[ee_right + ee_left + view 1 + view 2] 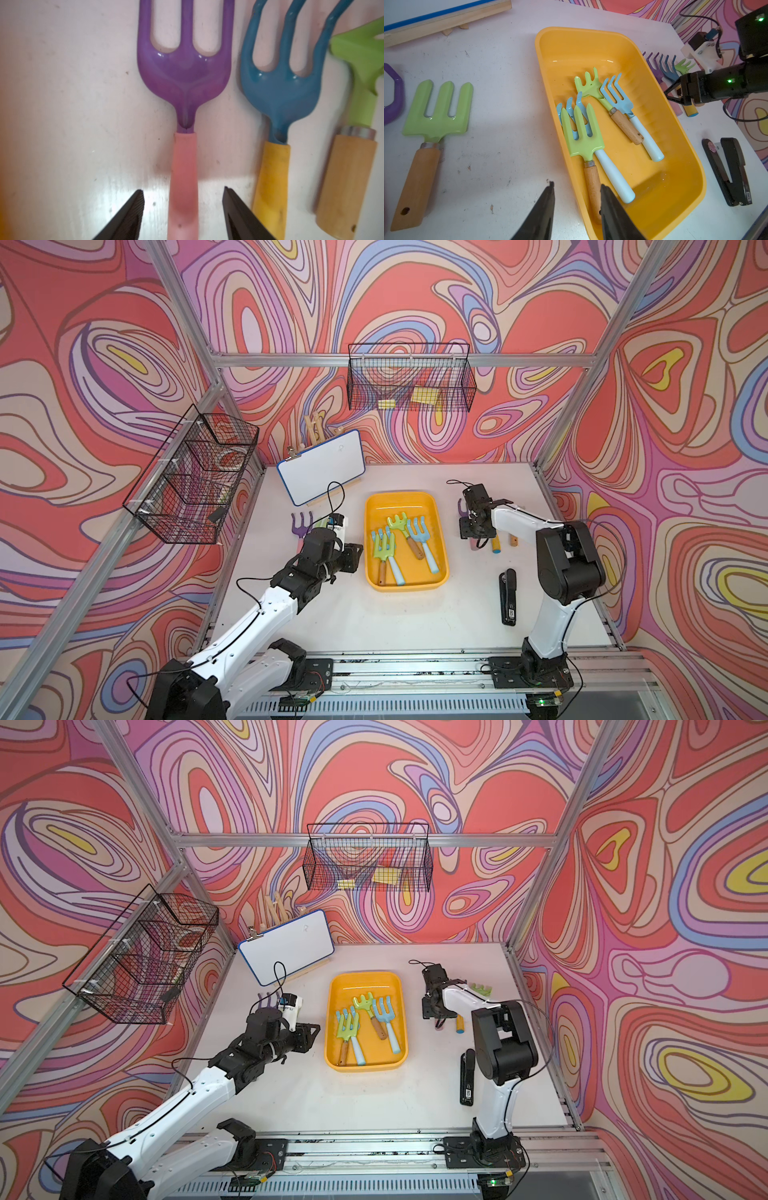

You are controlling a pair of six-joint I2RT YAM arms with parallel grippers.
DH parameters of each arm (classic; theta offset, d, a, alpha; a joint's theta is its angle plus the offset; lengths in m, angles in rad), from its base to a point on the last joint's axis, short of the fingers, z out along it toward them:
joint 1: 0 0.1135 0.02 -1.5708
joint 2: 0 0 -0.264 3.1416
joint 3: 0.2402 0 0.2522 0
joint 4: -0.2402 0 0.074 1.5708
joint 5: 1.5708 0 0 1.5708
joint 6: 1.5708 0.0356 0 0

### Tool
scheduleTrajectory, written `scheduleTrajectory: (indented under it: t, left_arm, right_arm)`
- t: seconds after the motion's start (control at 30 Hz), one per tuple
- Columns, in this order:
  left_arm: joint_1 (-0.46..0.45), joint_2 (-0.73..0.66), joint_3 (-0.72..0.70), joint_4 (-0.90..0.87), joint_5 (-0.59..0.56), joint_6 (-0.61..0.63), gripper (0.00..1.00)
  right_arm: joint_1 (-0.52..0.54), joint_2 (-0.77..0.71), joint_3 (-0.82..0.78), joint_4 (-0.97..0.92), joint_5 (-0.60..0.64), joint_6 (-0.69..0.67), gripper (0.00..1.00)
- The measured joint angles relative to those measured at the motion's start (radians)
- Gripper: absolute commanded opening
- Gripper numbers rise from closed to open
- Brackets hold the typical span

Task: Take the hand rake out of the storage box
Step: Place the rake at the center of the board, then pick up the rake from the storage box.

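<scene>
On the bench (374, 614), to the right of the storage box (401, 508), my right end effector (182, 191) stands low over a purple rake with a pink handle (184, 72). Its jaws are apart, 1 on each side of the handle, with a gap on both sides, so it has hold of nothing. This rake lies flat on the bench, just beside a dark blue rake (278, 89) and a green rake (361, 62). All 3 are outside the box.

On the left side of the box, 2 more tools lie on the bench: a green fork (438, 116) and a purple tool (301, 524). I judge therefore that 5 are already out.

Inside the box there are 4 to take. They are a green wooden-handled rake (583, 133), with a pale blue rake (612, 176) partly under its head, and farther in a bent green rake (589, 87) crossed with a second pale blue rake (618, 97).

My left end effector (576, 187) is partly open and empty. It hovers beside the left long wall of the box. The green wooden-handled rake is the nearest to it: the handle lies just inside that wall, below and a little ahead of my fingertips. I judge it the natural next one to take.
</scene>
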Motion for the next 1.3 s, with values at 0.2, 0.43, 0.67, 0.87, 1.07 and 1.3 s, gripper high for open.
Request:
scheduleTrajectory:
  t: [0.2,0.43,0.67,0.87,1.07,1.3]
  left_arm:
    - [-0.02,0.047,0.082,-0.048,-0.01,0.0,0.49]
    - [-0.054,0.129,0.228,-0.18,-0.071,0.002,0.54]
    - [-0.145,0.204,0.392,-0.315,-0.14,0.0,0.54]
    - [-0.229,0.294,0.488,-0.391,-0.185,-0.006,0.52]
    - [-0.28,0.381,0.558,-0.507,-0.209,-0.029,0.51]
    - [-0.299,0.441,0.592,-0.583,-0.225,-0.055,0.52]
  right_arm:
    - [0.0,-0.289,-0.092,0.069,-0.102,0.038,0.88]
    - [0.0,-0.505,-0.155,0.143,-0.229,0.075,0.89]
    - [0.0,-0.591,-0.171,0.157,-0.303,0.091,0.89]
    - [0.0,-0.608,-0.171,0.151,-0.362,0.09,0.79]
    - [0.0,-0.639,-0.171,0.143,-0.37,0.09,0.77]
    - [0.0,-0.663,-0.171,0.126,-0.37,0.09,0.76]
